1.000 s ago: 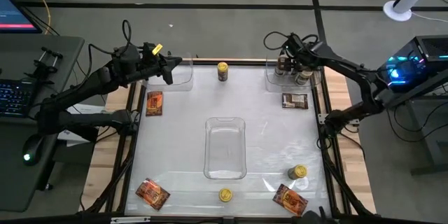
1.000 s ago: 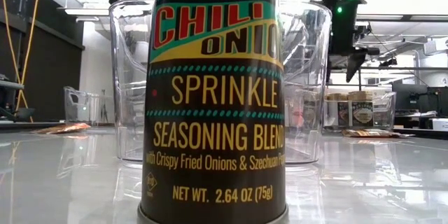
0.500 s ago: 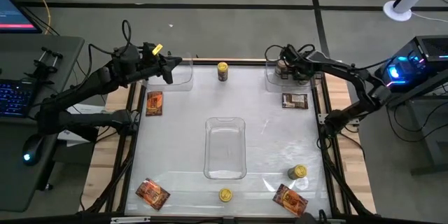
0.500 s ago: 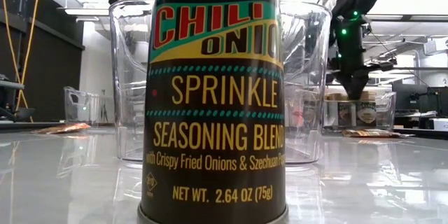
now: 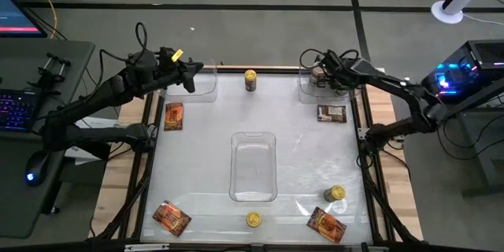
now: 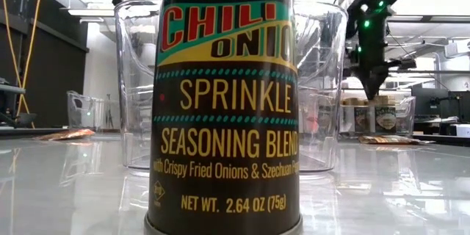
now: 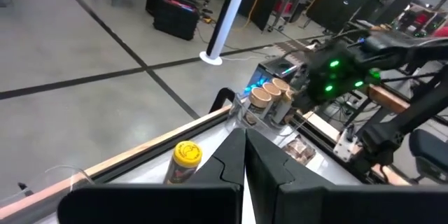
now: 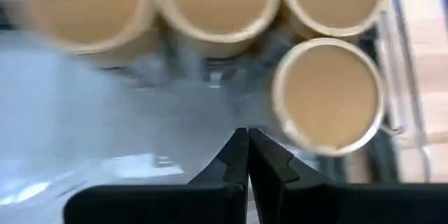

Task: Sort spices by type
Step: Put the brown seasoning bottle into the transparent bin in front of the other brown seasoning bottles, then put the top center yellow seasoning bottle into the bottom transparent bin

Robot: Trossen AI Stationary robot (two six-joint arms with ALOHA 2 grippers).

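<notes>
Your right gripper [image 5: 321, 73] hangs over the clear tray [image 5: 304, 90] at the far right corner, fingers pressed together, holding nothing. Four beige-lid jars [image 8: 327, 94] stand in that tray right under it. Your left gripper [image 5: 191, 75] waits over the far left tray [image 5: 206, 93], fingers together too, empty. Yellow-lid jars [image 5: 250, 79] and orange-red packets [image 5: 173, 116] sit spread around the table [image 5: 299, 146].
</notes>
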